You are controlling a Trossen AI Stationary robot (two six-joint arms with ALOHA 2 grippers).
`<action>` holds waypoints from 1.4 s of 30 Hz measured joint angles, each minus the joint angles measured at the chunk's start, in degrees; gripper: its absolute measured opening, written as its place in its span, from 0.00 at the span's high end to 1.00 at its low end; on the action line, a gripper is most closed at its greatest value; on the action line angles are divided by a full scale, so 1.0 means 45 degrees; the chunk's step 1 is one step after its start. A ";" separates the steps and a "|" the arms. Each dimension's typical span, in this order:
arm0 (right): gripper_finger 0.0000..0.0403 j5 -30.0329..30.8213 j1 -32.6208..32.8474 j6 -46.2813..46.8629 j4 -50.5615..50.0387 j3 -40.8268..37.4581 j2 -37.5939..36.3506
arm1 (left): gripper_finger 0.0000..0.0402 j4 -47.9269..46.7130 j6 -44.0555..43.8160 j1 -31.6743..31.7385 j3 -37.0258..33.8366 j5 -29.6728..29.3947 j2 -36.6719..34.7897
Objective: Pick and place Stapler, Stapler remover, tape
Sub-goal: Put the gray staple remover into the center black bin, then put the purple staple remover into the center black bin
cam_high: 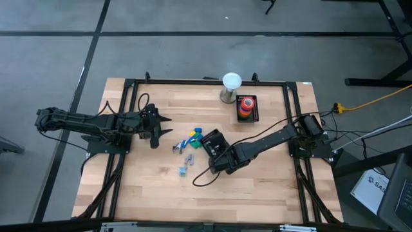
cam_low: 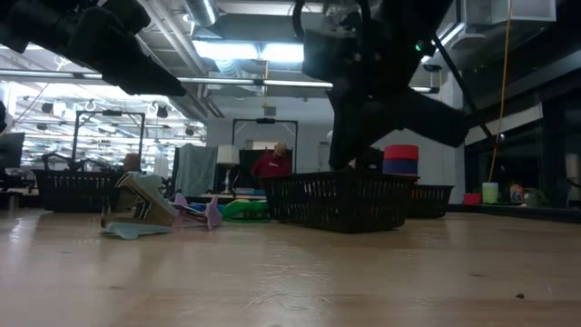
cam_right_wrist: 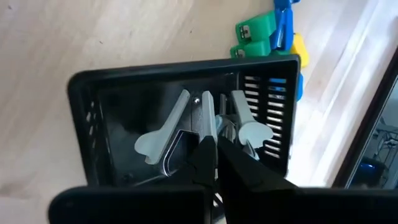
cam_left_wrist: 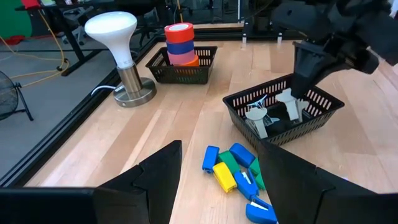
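High view: the tape (cam_high: 246, 106) is seen stacked in the far basket (cam_high: 255, 116). Staple removers (cam_right_wrist: 186, 124) lie in the near basket (cam_right_wrist: 87, 124) under the pinched-together right gripper (cam_right_wrist: 214, 158). Coloured staplers (cam_left_wrist: 233, 171) remain loose before the spread, empty left gripper (cam_high: 165, 126).

Wide bare wood along the table (cam_high: 257, 193) near edge and across both near corners, open to any approach. Mid-table blocked by a black basket (cam_left_wrist: 283, 115) with the right gripper (cam_right_wrist: 214, 149) lowered into it, coloured staplers (cam_left_wrist: 236, 174) crowded just beside. Toward the far edge, a lamp (cam_high: 230, 87) and a smaller basket of tape (cam_high: 246, 106) close together, narrowing passage there.
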 joint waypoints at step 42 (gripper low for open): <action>0.74 -0.0747 -0.0126 0.4145 0.0119 0.2335 0.0019 | 0.48 -0.0005 0.0000 -0.0003 0.0000 -0.0001 0.0000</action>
